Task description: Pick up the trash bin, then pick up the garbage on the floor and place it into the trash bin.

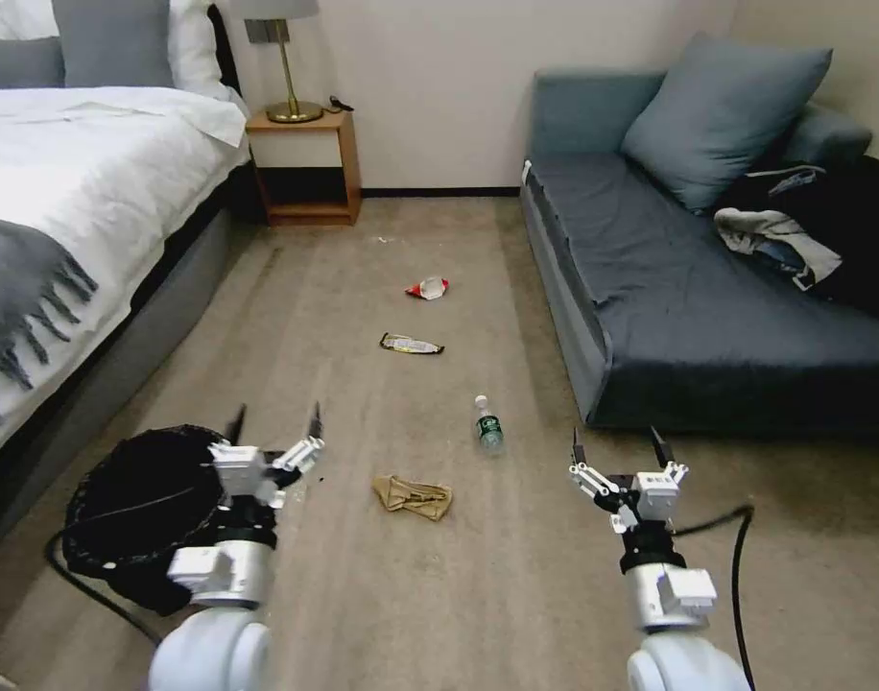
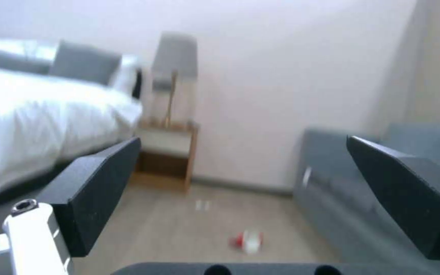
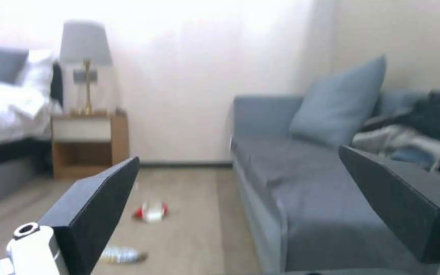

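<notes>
Head view: the round trash bin lined with wrinkly black plastic [image 1: 137,509] stands on the carpet beside the bed, just beside the released left claw [image 1: 276,422]. Beyond it lie a tan paper wad [image 1: 413,497], clear green-labelled bottle [image 1: 487,425], black-gold wrapper [image 1: 411,344] and red-white wrapper [image 1: 428,287]; the right claw [image 1: 619,446] hangs released, well apart from the bin.

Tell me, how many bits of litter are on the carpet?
4: red-white wrapper farthest, black-gold wrapper next, bottle near the sofa, paper wad nearest.
</notes>
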Robot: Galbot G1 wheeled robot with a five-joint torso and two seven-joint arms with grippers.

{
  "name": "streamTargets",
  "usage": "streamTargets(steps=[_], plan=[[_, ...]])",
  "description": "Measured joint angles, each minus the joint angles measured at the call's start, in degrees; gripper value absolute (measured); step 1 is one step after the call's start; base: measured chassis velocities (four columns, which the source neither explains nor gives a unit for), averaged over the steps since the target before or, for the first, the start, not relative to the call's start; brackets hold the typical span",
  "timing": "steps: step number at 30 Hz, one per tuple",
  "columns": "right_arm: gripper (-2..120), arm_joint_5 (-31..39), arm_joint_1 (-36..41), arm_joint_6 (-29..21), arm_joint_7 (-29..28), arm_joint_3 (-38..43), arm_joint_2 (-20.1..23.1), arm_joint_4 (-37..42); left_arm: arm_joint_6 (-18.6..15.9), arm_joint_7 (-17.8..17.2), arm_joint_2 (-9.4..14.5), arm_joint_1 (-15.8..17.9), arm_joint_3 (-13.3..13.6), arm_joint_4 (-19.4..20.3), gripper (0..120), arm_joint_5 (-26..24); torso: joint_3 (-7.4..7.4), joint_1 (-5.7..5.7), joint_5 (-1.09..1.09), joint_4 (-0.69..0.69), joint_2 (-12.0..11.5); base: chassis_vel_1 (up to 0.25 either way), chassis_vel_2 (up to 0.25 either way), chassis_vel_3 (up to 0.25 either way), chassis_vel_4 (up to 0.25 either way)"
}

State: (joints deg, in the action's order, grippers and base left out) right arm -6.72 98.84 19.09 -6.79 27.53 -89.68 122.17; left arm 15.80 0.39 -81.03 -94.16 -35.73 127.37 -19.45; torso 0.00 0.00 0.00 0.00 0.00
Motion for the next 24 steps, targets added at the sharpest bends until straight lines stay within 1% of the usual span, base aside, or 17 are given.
streamTargets(steps=[2,3,4,6,7,8,9,11,12,14,15,18,19,21,22,23,24], plan=[[100,-1.80,2.66,4.96,-1.79,-1.04,-1.01,1.98,1.90,1.80,0.50,-0.76,-0.66,0.22,100,2.82,0.00,0.00,-0.03,0.01,0.00,0.000,0.000,0.000,0.000],[100,-2.49,3.68,7.03,-2.53,-1.46,-1.41,2.80,2.06,2.36,0.67,-0.90,-0.79,0.06,100,3.57,0.00,0.00,-0.01,0.00,0.00,0.000,0.000,0.000,0.000],[100,-2.49,3.68,7.03,-2.53,-1.46,-1.41,2.80,2.06,2.36,0.67,-0.90,-0.79,0.06,100,3.57,0.00,0.00,-0.01,0.00,0.00,0.000,0.000,0.000,0.000],[100,-3.94,5.79,11.19,-3.65,-2.18,-2.10,4.24,1.97,3.39,0.89,-1.15,-0.96,-0.05,100,4.35,0.00,0.00,-0.02,-0.01,0.00,0.000,0.000,0.000,0.000],[100,-3.94,5.79,11.19,-3.65,-2.18,-2.10,4.24,1.97,3.39,0.89,-1.15,-0.96,-0.05,100,4.35,0.00,0.00,-0.02,-0.01,0.00,0.000,0.000,0.000,0.000],[100,-4.34,5.39,12.62,-2.91,-1.45,-1.22,2.59,1.24,3.90,1.01,-1.20,-1.02,-0.01,100,4.90,0.00,0.00,-0.04,-0.01,0.00,0.000,0.000,0.000,0.000],[100,-4.37,4.35,12.65,-2.50,-1.21,-0.52,1.21,0.43,4.13,1.09,-1.22,-1.06,0.17,100,5.15,0.01,0.00,0.03,-0.01,-0.01,0.000,0.000,0.000,0.000],[100,-4.33,3.55,12.58,-2.30,-1.21,-0.16,0.80,-0.36,4.33,1.20,-1.21,-1.12,0.43,100,5.29,0.00,0.00,0.04,0.00,0.00,0.000,0.000,0.000,0.000],[100,-4.27,3.17,12.26,-2.20,-1.15,0.09,0.48,-1.16,4.50,1.27,-1.17,-1.21,0.62,100,5.40,0.00,0.00,-0.02,0.00,0.00,0.000,0.000,0.000,0.000],[100,-4.15,2.53,11.36,-2.05,-1.02,0.61,0.19,-2.71,4.65,1.47,-1.11,-1.40,0.71,100,5.48,0.00,0.00,0.01,0.01,0.00,0.000,0.000,0.000,0.000],[100,-4.15,2.53,11.36,-2.05,-1.02,0.61,0.19,-2.71,4.65,1.47,-1.11,-1.40,0.71,100,5.48,0.00,0.00,0.01,0.01,0.00,0.000,0.000,0.000,0.000],[100,-2.71,1.95,7.93,-1.99,-0.88,1.95,0.22,-6.85,4.68,1.82,-0.75,-1.47,0.67,100,5.53,0.01,0.00,0.00,0.00,0.00,0.000,0.000,0.000,0.000],[100,-2.71,1.95,7.93,-1.99,-0.88,1.95,0.22,-6.85,4.68,1.82,-0.75,-1.47,0.67,100,5.53,0.01,0.00,0.00,0.00,0.00,0.000,0.000,0.000,0.000],[100,-1.28,1.64,5.09,-1.96,-0.92,2.98,0.37,-11.04,3.73,2.47,0.12,-1.87,0.88,100,5.51,0.01,0.00,0.00,0.00,0.00,0.000,0.000,0.000,0.000],[100,-1.28,1.64,5.09,-1.96,-0.92,2.98,0.37,-11.04,3.73,2.47,0.12,-1.87,0.88,100,5.51,0.01,0.00,0.00,0.00,0.00,0.000,0.000,0.000,0.000],[100,-0.49,1.65,3.89,-1.67,-0.96,3.42,0.59,-13.82,3.10,3.03,0.69,-2.35,1.27,100,5.36,0.00,0.00,0.00,0.00,0.00,0.000,0.000,0.000,0.000],[100,1.05,1.93,2.15,-0.43,-1.05,4.02,1.28,-18.01,2.33,4.05,1.67,-3.77,1.65,100,4.95,0.01,0.00,0.00,0.00,0.00,0.000,0.000,0.000,0.000]])
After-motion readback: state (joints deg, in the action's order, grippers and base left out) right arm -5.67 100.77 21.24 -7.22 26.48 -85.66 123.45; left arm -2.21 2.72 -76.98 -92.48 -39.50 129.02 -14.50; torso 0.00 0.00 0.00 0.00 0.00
